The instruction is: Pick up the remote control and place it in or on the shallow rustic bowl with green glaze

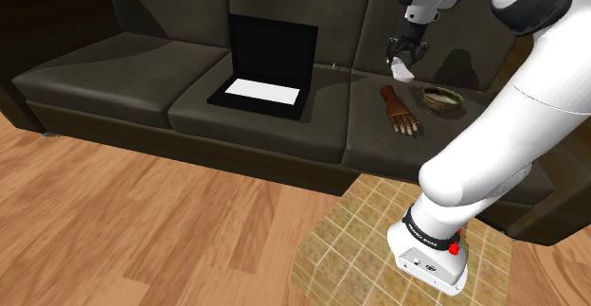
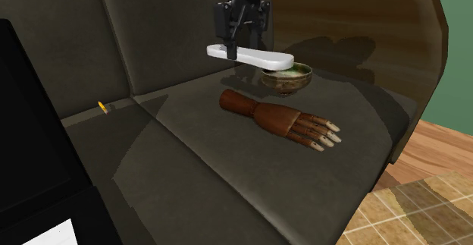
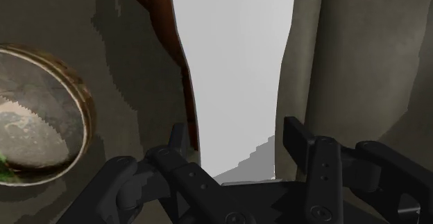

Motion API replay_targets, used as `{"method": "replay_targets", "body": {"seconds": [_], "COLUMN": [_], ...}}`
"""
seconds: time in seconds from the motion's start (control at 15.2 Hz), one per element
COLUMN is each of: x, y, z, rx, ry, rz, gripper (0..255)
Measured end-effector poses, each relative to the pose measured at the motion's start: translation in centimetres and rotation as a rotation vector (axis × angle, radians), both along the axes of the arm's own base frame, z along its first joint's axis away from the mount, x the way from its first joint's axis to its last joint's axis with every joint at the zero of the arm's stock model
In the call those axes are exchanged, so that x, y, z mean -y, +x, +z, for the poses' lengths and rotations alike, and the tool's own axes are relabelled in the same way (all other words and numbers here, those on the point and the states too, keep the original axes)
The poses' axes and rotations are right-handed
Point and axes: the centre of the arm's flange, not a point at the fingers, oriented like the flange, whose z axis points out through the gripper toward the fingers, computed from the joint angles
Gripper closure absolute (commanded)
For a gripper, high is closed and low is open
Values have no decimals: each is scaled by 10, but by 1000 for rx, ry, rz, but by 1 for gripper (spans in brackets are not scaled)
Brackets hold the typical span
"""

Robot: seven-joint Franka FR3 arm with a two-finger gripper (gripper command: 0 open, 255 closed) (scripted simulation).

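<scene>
My black gripper (image 2: 230, 51) is shut on one end of a flat white remote control (image 2: 252, 54) and holds it level in the air above the sofa. The remote's free end is off to the side of the shallow bowl (image 2: 288, 79), brown outside with a green-glazed inside. In the shoulder view the gripper (image 1: 404, 65) hangs above the right seat cushion, to the left of the bowl (image 1: 442, 99). In the wrist view the white remote (image 3: 236, 70) runs out from between the fingers (image 3: 303, 146), with the bowl (image 3: 38, 115) off to one side below.
A wooden mannequin hand (image 2: 284, 120) lies on the cushion just in front of the bowl. An open black laptop (image 1: 267, 67) sits on the middle cushion. The sofa's brown armrest (image 2: 394, 46) rises behind the bowl. A small orange object (image 2: 101, 107) lies in the cushion seam.
</scene>
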Motion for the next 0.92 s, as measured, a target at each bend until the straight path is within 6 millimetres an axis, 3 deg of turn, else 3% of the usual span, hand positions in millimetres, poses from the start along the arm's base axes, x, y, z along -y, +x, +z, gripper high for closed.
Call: {"method": "replay_targets", "body": {"seconds": [0.92], "x": [109], "y": [-152], "z": [5], "rx": [0], "ry": [0], "rz": [-1], "gripper": [255]}}
